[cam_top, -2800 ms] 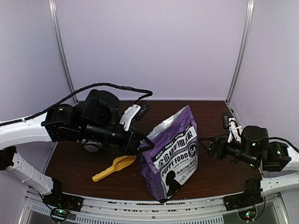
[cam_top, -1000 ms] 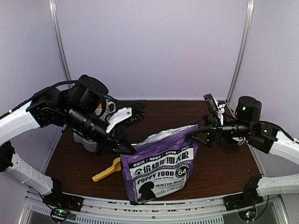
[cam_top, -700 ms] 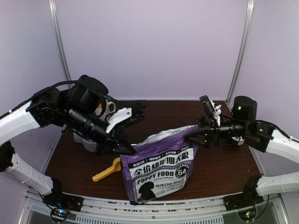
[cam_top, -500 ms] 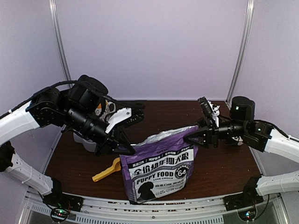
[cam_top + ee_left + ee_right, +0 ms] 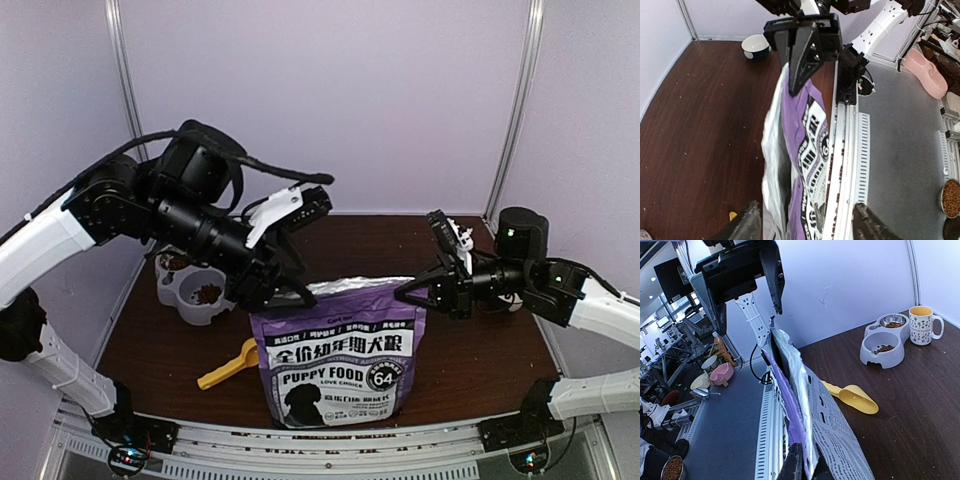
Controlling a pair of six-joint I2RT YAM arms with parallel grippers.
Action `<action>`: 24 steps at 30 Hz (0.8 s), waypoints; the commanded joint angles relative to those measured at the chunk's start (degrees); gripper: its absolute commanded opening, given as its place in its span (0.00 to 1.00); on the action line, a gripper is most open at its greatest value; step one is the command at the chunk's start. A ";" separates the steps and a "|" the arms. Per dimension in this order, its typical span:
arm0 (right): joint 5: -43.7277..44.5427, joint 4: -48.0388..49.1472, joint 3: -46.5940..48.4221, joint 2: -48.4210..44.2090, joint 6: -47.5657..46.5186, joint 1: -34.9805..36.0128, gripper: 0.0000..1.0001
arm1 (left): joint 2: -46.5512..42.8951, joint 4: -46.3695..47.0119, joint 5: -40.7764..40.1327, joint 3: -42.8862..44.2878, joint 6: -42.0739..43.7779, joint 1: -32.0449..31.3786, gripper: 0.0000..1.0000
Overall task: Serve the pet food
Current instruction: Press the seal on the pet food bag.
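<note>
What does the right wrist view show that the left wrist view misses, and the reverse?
Only the right wrist: a grey plastic double pet bowl holding brown kibble pellets, with a patterned ceramic mug beside it. Only the left wrist: a small round white-and-navy bowl by the far wall. Both: the purple-and-white foil puppy food bag standing on the brown wooden table.

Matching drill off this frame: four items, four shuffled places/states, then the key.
Things:
1. food bag
2. yellow scoop
3. grey double bowl
4. right gripper

Places/states, as seen in the top view:
A. lies flat, left of the bag
B. shut on the bag's top right corner
C. stands upright, front centre
D. back left, kibble inside

Pairs: 1-C, 2-A, 3-D, 4-B
</note>
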 commanded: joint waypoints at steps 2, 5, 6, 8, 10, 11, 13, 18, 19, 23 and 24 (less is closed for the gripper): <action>-0.14 3.73 -0.75 -5.19 2.49 -0.06 0.00 | 9.04 -4.01 -1.82 9.68 3.04 -0.62 0.74; 0.43 3.88 -1.91 -7.16 3.12 -0.05 0.00 | 12.03 -4.64 -0.46 12.99 4.80 -1.21 0.79; 0.54 3.71 -2.23 -7.66 3.18 -0.06 0.00 | 12.79 -4.81 0.04 13.90 5.11 -1.29 0.80; 0.57 3.64 -2.63 -8.39 3.35 -0.06 0.00 | 13.93 -5.15 -0.01 15.20 5.90 -1.31 0.83; 0.27 3.63 -2.82 -8.79 3.59 -0.06 0.00 | 14.75 -5.18 -2.07 15.40 6.67 -1.32 0.85; -0.09 3.71 -2.89 -8.88 3.74 -0.06 0.00 | 15.26 -5.23 -3.20 15.47 7.08 -1.32 0.86; -0.52 3.64 -2.93 -9.02 3.80 -0.06 0.00 | 16.87 -6.07 -4.37 16.13 7.93 -1.32 0.86; -0.67 3.69 -2.90 -9.55 4.12 -0.06 0.00 | 20.29 -8.24 -2.12 18.82 8.27 -1.32 0.84; -0.67 3.65 -2.86 -9.70 4.22 -0.06 0.00 | 20.56 -8.26 -1.45 18.95 8.24 -1.32 0.81; -1.20 3.57 -2.55 -9.67 4.69 -0.06 0.00 | 21.24 -8.26 1.48 19.39 8.49 -1.32 0.53; -1.45 3.24 -2.35 -9.50 4.75 -0.01 0.00 | 21.37 -8.20 2.02 19.40 8.49 -1.32 0.43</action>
